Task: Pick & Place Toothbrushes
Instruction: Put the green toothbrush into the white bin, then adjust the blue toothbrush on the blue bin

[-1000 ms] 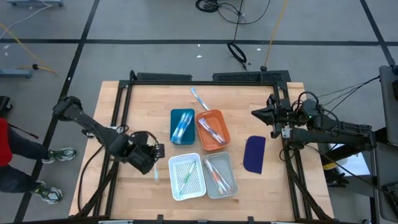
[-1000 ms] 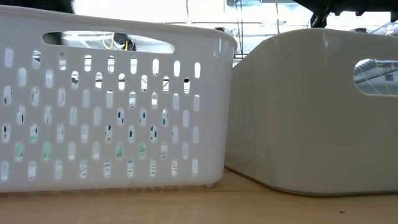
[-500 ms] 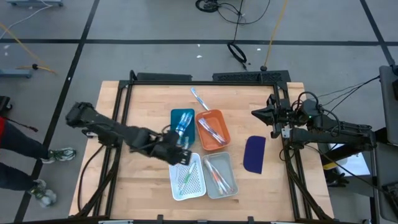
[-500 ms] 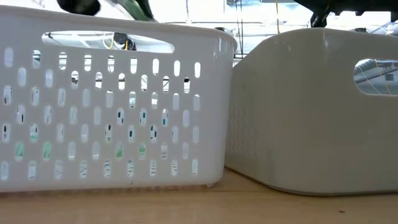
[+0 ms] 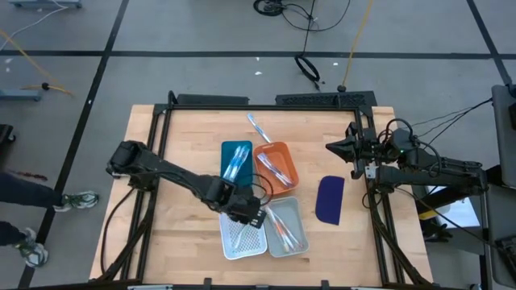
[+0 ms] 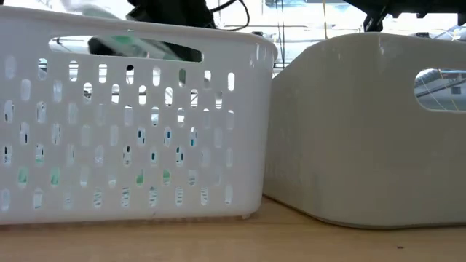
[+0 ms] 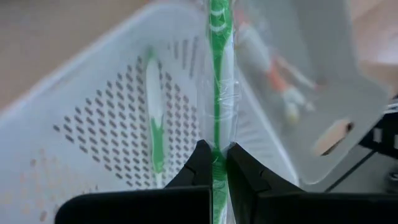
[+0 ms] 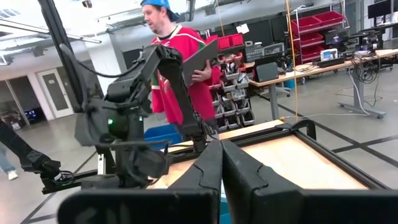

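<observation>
Left tool (image 7: 213, 163) clamped on green toothbrush (image 7: 218, 93), long axis pointing forward over white perforated basket (image 7: 93, 118), right tool (image 8: 221, 163) closed

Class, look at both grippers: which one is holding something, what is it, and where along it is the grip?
The left gripper pinches a slim green-and-white plastic toothbrush in clear wrap, around the middle of the stick. The right gripper is shut on nothing.

My left gripper (image 7: 213, 163) pinches a green toothbrush (image 7: 217, 93) w/ clear wrap. It's over the white holed basket (image 7: 93, 118); another green brush (image 7: 155, 118) lies inside.
</observation>
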{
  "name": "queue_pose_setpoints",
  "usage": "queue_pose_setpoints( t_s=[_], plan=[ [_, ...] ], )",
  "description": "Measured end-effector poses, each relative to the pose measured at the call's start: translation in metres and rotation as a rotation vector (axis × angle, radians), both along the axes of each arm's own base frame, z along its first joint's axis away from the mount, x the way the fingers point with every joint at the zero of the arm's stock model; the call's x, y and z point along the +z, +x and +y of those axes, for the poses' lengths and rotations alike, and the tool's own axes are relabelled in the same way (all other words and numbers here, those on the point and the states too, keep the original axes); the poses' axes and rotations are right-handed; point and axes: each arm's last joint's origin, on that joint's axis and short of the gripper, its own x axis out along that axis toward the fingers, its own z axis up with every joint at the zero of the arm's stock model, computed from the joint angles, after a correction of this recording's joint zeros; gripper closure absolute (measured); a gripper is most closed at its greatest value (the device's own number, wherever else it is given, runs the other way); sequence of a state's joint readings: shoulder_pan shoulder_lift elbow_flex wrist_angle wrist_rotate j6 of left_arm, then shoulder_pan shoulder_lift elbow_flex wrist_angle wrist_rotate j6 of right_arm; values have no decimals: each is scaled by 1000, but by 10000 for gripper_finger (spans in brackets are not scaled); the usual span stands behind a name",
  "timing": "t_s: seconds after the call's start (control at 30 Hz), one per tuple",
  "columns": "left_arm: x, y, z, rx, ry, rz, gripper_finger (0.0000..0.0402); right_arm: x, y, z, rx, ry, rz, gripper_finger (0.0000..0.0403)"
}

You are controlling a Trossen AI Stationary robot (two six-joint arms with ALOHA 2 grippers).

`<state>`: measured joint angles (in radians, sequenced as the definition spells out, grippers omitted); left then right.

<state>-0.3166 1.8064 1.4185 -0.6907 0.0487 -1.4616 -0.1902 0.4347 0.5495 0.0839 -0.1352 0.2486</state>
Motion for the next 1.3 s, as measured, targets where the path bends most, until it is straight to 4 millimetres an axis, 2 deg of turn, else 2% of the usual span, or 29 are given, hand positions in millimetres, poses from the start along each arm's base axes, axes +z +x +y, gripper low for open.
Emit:
queue_pose_setpoints(
  t_s=[0.17, 0.37, 0.5, 0.8, 0.9, 1.2, 1.3],
  plan=[
    [-14, -1, -12, -20, 7, 57, 392, -1, 0, 0, 0, 0, 10, 403],
    [-24, -4, -10, 25, 40, 91, 392, -1, 0, 0, -1, -5, 11, 403],
    [-31, -7, -7, 39, 24, 126, 378, -1, 0, 0, -1, -5, 10, 403],
    [-31, -4, -8, 69, 21, 84, 364, -1, 0, 0, 0, -5, 10, 403],
    [-30, -2, -8, 72, 28, 59, 338, -1, 0, 0, 0, -5, 10, 403],
    [-28, -1, -10, 29, -28, 53, 209, -1, 0, 0, 0, -5, 10, 403],
    [-14, -5, -9, 61, -12, 8, 186, -1, 0, 0, 0, -5, 9, 403]
  ],
)
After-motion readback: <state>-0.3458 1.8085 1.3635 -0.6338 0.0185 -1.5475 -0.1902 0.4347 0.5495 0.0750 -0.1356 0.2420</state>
